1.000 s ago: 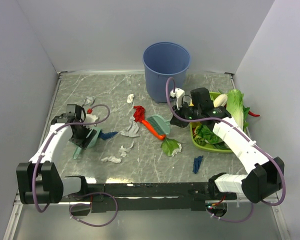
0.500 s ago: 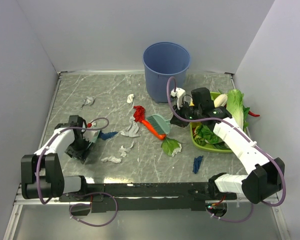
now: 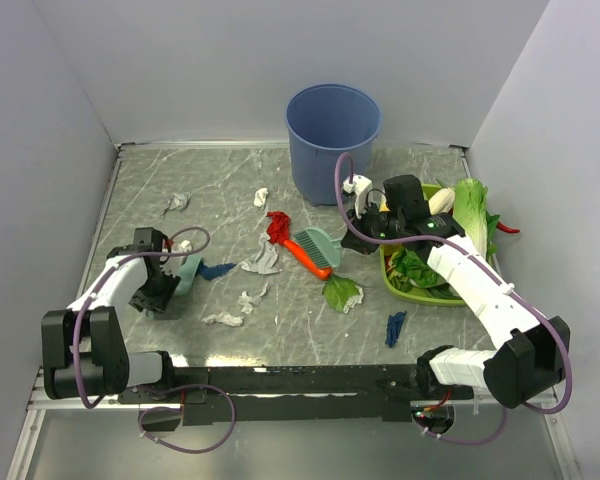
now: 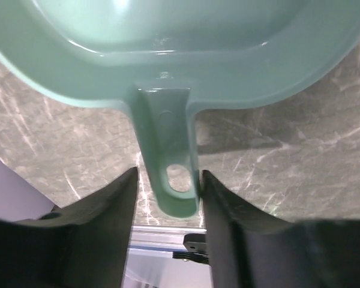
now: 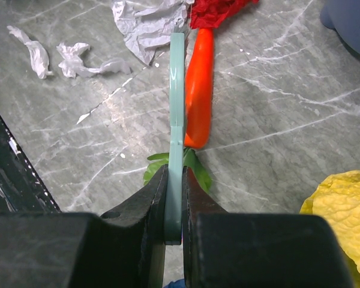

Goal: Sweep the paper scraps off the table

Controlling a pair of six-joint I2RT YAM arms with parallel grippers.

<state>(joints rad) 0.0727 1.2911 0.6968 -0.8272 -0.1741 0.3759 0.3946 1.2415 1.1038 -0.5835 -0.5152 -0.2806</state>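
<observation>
Paper scraps lie on the table (image 3: 210, 170): white ones (image 3: 177, 201) (image 3: 261, 196) (image 3: 223, 319), a grey one (image 3: 263, 260), a red one (image 3: 277, 226), dark blue ones (image 3: 216, 269) (image 3: 394, 327). My left gripper (image 3: 166, 282) (image 4: 168, 174) straddles the handle of the teal dustpan (image 3: 187, 270) (image 4: 168, 54), which lies flat. The right finger touches the handle and a narrow gap shows on the left. My right gripper (image 3: 360, 230) (image 5: 175, 180) is shut on the teal brush (image 3: 318, 246) (image 5: 177, 90), beside the carrot (image 5: 198, 90). Red (image 5: 216, 9) and white (image 5: 144, 21) scraps lie beyond the brush.
A blue bin (image 3: 333, 140) stands at the back centre. A green tray (image 3: 395, 283) of vegetables sits at the right. The carrot (image 3: 302, 257) with its green leaves (image 3: 342, 293) lies mid-table. The metal rim runs close behind the dustpan handle.
My left arm has drawn back toward the near left and lowered its open gripper around the dustpan handle. Its grip is closing. The right arm and brush have not moved.
</observation>
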